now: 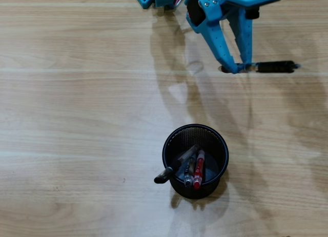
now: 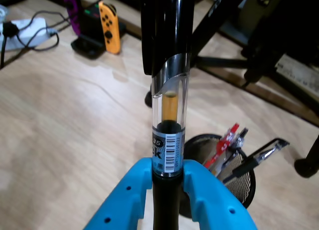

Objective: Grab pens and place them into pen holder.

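Currently the jaws (image 1: 245, 68) pinch the black and clear pen (image 1: 275, 67) near one end, well apart from the pen holder (image 1: 195, 160), which seemingly already holds three pens. Held off-centre, the pen could swivel and miss the rim.

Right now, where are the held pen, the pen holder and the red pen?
held pen (image 2: 169, 105), wrist view, on its clear barrel above the pincer.
pen holder (image 1: 166, 144), overhead view, on its left rim.
red pen (image 1: 199, 170), overhead view, on its red body inside the holder.
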Available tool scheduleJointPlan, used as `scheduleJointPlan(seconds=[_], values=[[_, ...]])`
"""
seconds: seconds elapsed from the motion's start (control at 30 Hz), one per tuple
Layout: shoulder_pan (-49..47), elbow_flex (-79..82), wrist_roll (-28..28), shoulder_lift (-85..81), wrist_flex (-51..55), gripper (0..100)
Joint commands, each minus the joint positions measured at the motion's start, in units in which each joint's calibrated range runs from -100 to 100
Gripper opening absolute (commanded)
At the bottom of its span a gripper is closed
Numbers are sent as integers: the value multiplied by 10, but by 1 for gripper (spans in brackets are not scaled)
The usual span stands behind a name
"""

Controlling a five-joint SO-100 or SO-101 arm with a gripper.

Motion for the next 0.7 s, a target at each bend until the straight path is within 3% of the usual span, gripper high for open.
scheduleJointPlan(seconds=[0.0,0.17,0.43,0.67], values=[[8,1,1,-41,-78,2],[13,1,-1,-21,-155,2],[33,48,-84,-8,-255,2],[65,42,-125,22,-270,2]])
